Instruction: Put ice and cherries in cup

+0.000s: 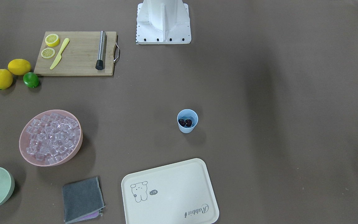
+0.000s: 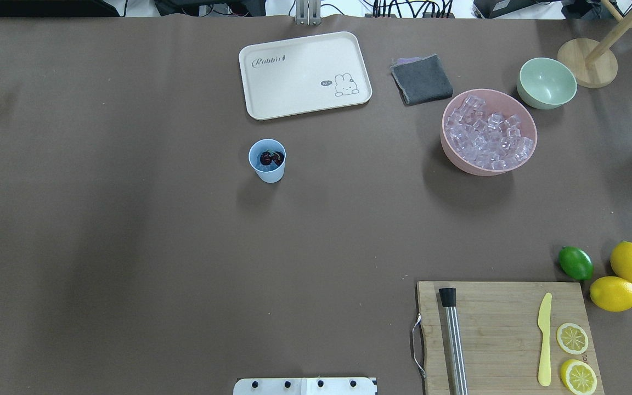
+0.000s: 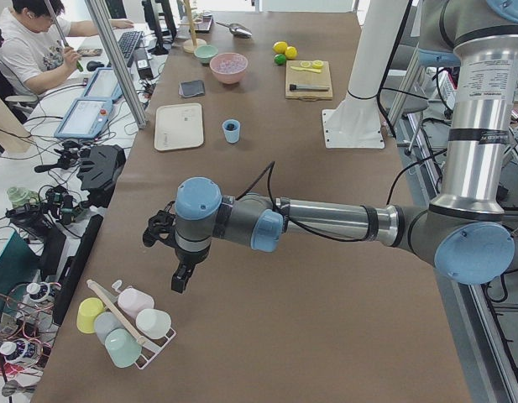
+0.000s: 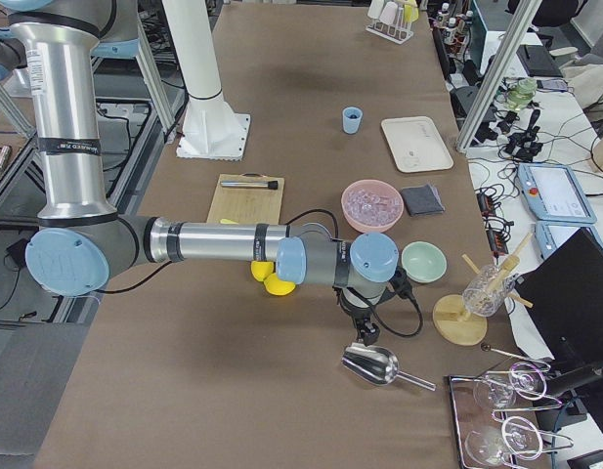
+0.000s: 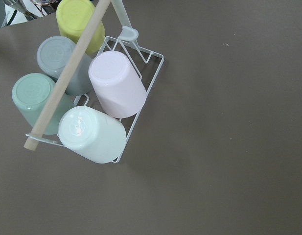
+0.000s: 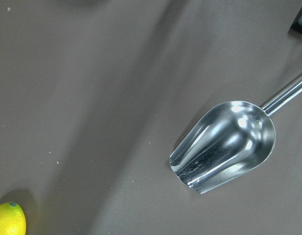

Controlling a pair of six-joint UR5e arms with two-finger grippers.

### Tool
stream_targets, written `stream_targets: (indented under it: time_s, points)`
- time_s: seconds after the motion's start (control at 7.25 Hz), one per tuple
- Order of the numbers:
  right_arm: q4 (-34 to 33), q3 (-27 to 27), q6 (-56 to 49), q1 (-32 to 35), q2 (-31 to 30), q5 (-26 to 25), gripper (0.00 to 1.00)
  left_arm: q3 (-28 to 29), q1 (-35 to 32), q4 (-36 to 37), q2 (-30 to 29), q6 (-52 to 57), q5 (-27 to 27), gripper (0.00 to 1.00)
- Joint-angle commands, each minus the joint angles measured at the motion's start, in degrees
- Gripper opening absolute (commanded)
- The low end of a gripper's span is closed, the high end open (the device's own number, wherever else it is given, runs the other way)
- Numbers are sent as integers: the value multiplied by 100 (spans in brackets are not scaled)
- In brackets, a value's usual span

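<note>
The pale blue cup [image 2: 268,173] stands upright mid-table, and the dark red cherries [image 2: 271,158] lie inside it; they also show in the front view [image 1: 185,122]. I cannot tell whether ice lies under them. The ice [image 2: 489,137] fills a pink bowl [image 2: 458,162] to the right. My left gripper [image 3: 180,282] hangs far from the cup, above a wire rack of cups [image 5: 97,103]. My right gripper [image 4: 365,330] hangs over a metal scoop [image 6: 224,144] at the other table end. No fingers show in either wrist view, so I cannot tell if either is open or shut.
A cream tray [image 2: 305,74], a grey cloth [image 2: 421,79] and a mint-green bowl [image 2: 546,83] lie beyond the cup. A cutting board [image 2: 505,334] holds a muddler, a yellow knife and lemon slices. Two lemons and a lime [image 2: 575,263] sit beside it.
</note>
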Motion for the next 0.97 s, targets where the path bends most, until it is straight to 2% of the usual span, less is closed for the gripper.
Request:
stream_targets:
  time_s: [0.0,0.28,0.41,0.83]
  points:
    - [2,-87,8,-1,-50,-17,99,18,85,394,-189,-4,132,98]
    - [3,1,60,-1,-52,-52,99,36,94,974,-654,-12,527,98]
    - [2,79,548,-1,1,-52,99,-17,146,1125,-657,-4,511,98]
    - [11,177,597,8,-60,-131,99,-114,138,1082,-463,5,546,98]
